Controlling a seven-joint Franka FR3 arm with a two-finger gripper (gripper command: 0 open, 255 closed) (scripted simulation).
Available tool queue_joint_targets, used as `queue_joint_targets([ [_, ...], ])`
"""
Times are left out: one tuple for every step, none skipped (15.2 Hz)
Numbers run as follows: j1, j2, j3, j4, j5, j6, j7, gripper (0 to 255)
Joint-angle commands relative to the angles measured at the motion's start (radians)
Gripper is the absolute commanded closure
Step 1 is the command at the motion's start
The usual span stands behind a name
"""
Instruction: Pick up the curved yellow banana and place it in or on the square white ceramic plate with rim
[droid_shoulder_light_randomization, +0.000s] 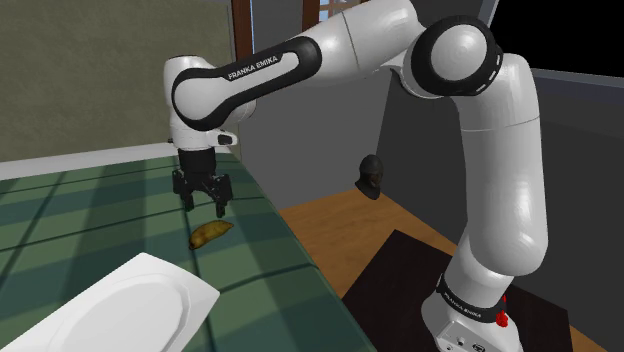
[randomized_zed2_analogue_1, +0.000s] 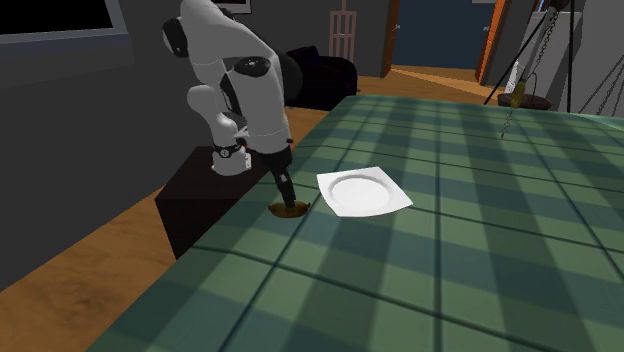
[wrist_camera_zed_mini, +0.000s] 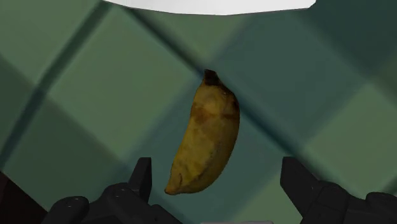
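1 arm: white Franka, reaching from its stand over the green checked tablecloth (droid_shoulder_light_randomization: 80, 210) (randomized_zed2_analogue_1: 450, 250) (wrist_camera_zed_mini: 95, 95)
Gripper (droid_shoulder_light_randomization: 203, 207) (randomized_zed2_analogue_1: 287, 200) (wrist_camera_zed_mini: 219, 173): 2 black fingers spread wide apart, gripping nothing, pointing down just above the banana
Banana (droid_shoulder_light_randomization: 210, 233) (randomized_zed2_analogue_1: 290, 211) (wrist_camera_zed_mini: 207, 137): brownish-yellow, curved, lying flat on the cloth near the table edge; in the wrist view 1 end lies between the fingers, touching neither
Plate (droid_shoulder_light_randomization: 130, 305) (randomized_zed2_analogue_1: 363, 191) (wrist_camera_zed_mini: 210, 5): white, square, rimmed, on the cloth near the banana but apart from it
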Motion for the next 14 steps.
queue_joint_targets([
  [0.022, 0.074, -0.016, 0.071, -0.011, -0.001, 0.053, 0],
  [0.024, 0.077, -0.018, 0.062, -0.012, 0.011, 0.054, 0],
  [0.025, 0.080, -0.018, 0.053, -0.013, 0.023, 0.055, 0],
  [0.026, 0.083, -0.019, 0.045, -0.015, 0.035, 0.056, 0],
  [0.028, 0.087, -0.020, 0.036, -0.016, 0.047, 0.057, 0],
  [0.029, 0.091, -0.021, 0.028, -0.018, 0.058, 0.058, 0],
  [0.031, 0.095, -0.021, 0.020, -0.019, 0.070, 0.059, 0],
  [0.032, 0.099, -0.022, 0.013, -0.021, 0.082, 0.060, 0],
  [0.033, 0.102, -0.023, 0.008, -0.022, 0.089, 0.060, 0],
  [0.033, 0.102, -0.023, 0.009, -0.022, 0.089, 0.060, 0],
  [0.033, 0.102, -0.023, 0.009, -0.022, 0.089, 0.060, 0],
  [0.033, 0.102, -0.023, 0.009, -0.022, 0.089, 0.060, 0],
  [0.033, 0.102, -0.023, 0.009, -0.022, 0.089, 0.060, 0],
  [0.033, 0.102, -0.023, 0.009, -0.022, 0.089, 0.060, 0],
])
